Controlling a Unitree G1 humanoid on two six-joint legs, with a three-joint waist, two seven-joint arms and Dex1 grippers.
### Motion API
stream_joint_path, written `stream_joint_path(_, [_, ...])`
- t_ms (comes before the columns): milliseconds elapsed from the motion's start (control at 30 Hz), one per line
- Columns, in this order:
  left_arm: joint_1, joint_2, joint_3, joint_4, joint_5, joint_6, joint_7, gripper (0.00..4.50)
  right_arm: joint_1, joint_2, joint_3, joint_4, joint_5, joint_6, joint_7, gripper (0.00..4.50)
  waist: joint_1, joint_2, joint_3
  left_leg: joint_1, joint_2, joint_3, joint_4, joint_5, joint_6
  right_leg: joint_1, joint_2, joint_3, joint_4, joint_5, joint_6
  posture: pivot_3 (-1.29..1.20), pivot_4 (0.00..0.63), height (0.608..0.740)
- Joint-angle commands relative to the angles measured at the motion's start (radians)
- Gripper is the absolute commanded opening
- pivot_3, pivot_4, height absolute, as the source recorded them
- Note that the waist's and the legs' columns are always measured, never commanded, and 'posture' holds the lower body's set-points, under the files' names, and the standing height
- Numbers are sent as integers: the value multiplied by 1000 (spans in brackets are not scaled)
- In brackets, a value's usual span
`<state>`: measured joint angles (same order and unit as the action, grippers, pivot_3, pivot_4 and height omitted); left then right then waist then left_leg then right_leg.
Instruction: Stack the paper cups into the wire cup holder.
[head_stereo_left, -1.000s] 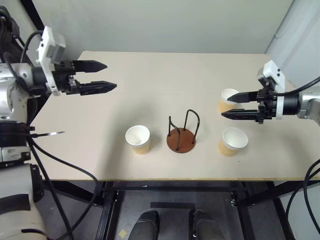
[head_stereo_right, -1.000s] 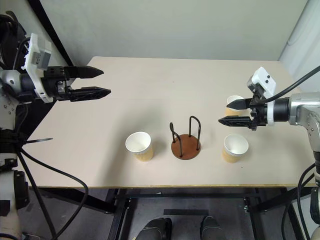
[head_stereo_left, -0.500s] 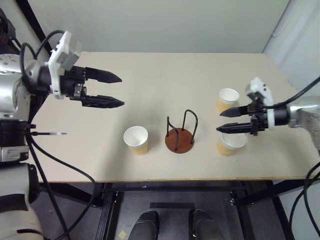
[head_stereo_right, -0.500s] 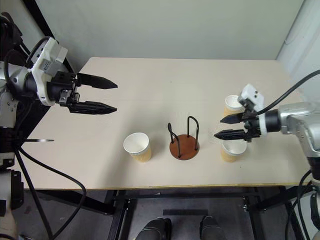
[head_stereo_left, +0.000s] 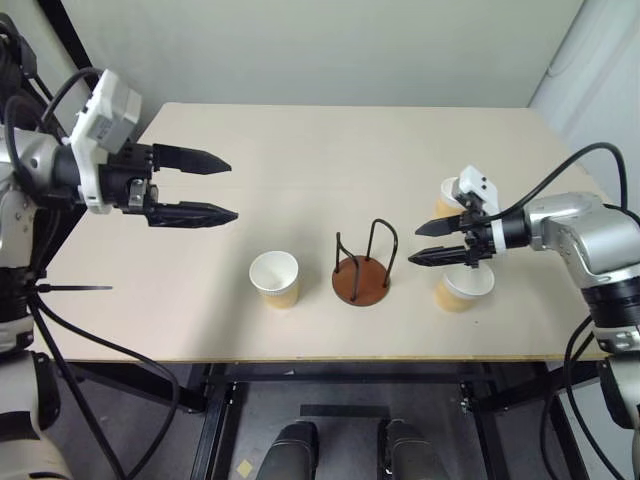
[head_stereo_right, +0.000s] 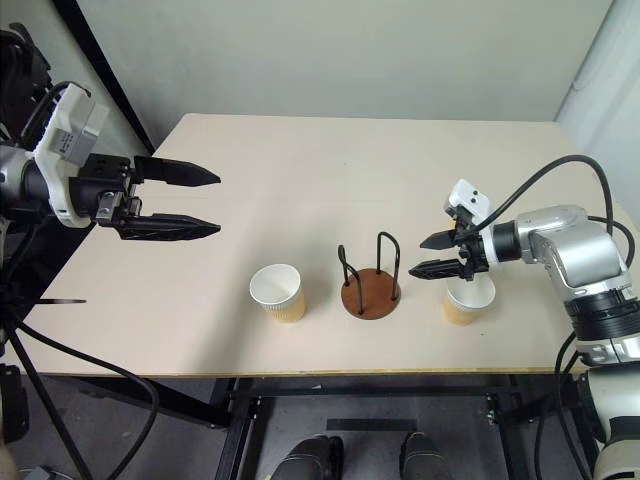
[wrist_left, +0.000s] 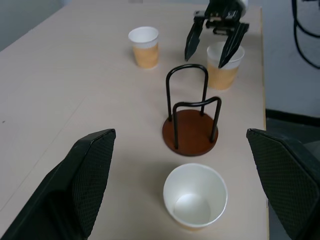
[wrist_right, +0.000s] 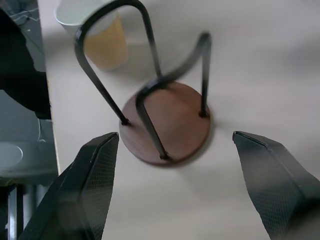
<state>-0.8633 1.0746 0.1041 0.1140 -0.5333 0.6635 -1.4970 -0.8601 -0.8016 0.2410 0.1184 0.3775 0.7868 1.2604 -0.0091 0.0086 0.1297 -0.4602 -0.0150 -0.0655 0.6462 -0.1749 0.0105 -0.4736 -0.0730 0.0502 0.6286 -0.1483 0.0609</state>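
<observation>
A: Three paper cups on the table (head_stereo_left: 300, 150), none in the holder yet. Item one, left cup (head_stereo_left: 275, 279), upright, just left of the wire cup holder (head_stereo_left: 362, 268). Item two, near right cup (head_stereo_left: 463, 288), upright, to the right of the holder. Item three, far right cup (head_stereo_left: 452, 196), behind it, toward the back edge.

B: Holder condition?

A: Round wooden base, two black wire arches standing, empty, at the middle of the front half of the table.

B: Grippers?

A: Right gripper (head_stereo_left: 426, 243): fingers spread, nothing between them, tips pointing at the holder and hanging above the near right cup's rim, between that cup and the arches. Left gripper (head_stereo_left: 215, 187): fingers wide apart, empty, held well above and behind the left cup.

B: Hazards?

A: Several, by my reckoning. The right fingertips sit over the cup, not around it; a closing from there would likely catch only the rim, crush the paper or tip the cup. They also stand near the arches, so a sideways reach could knock the light holder and shift it. The far right cup is close behind the wrist and could be brushed over.
</observation>
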Motion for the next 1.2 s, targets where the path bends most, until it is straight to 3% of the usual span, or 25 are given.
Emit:
stream_joint_path(33, [17,30,47,-39,-28,6,9,4500,-28,16,6,-13,-7,-10,23,3771,-1,0,0,0,0,0,0,0,0,0,0,0,0,0,0,0,150,740])
stream_joint_path(433, [44,55,63,-42,-45,-10,28,4500,-35,109,36,-13,-33,2,1,3771,-3,0,0,0,0,0,0,0,-1,-1,0,0,0,2,-4,0,150,740])
stream_joint_path(533, [55,58,70,-43,-46,-12,32,4500,-40,130,34,-4,-41,3,-16,3179,-4,0,0,0,0,0,0,0,-2,-2,0,0,0,2,-5,0,150,740])
stream_joint_path(833, [121,72,99,-91,-84,22,35,4500,-64,187,-7,17,-44,20,-118,47,-6,0,0,0,0,0,0,0,-2,-3,0,0,0,2,-6,0,150,740])
stream_joint_path(1200, [168,96,105,-123,-108,29,37,4500,-100,193,-20,133,-110,-43,-203,47,-6,0,0,0,0,0,-1,-1,-4,-4,0,0,0,2,-7,0,150,740])
